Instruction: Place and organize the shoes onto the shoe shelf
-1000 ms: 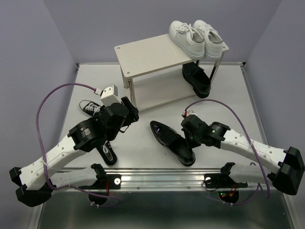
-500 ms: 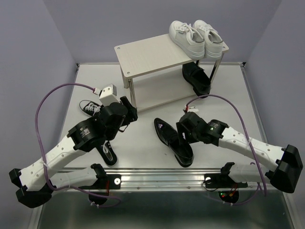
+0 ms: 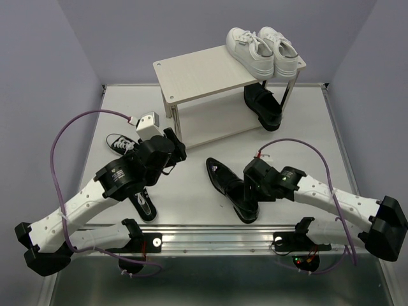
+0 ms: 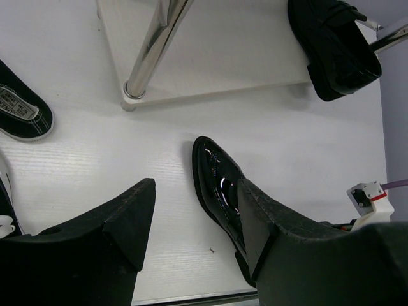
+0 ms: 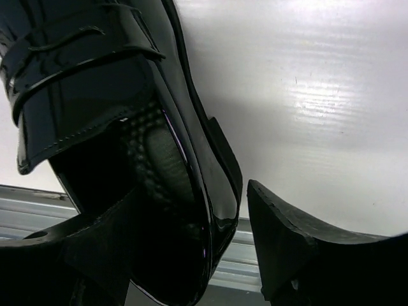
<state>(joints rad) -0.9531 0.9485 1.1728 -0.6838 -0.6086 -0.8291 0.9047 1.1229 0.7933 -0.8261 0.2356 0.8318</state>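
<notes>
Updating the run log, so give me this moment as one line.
left gripper open, empty | right gripper open, astride table loafer rim | white sneakers on shoe shelf top | second loafer on lower tier

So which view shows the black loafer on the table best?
Top external: the loafer shows nearly whole, toe to heel. Left wrist shows its toe, the heel hidden; right wrist shows only its rear part.

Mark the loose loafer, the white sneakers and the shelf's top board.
loose loafer (image 3: 222,177), top view, glossy toe.
white sneakers (image 3: 254,51), top view, one shoe's laces.
shelf's top board (image 3: 197,76), top view, bare middle.
</notes>
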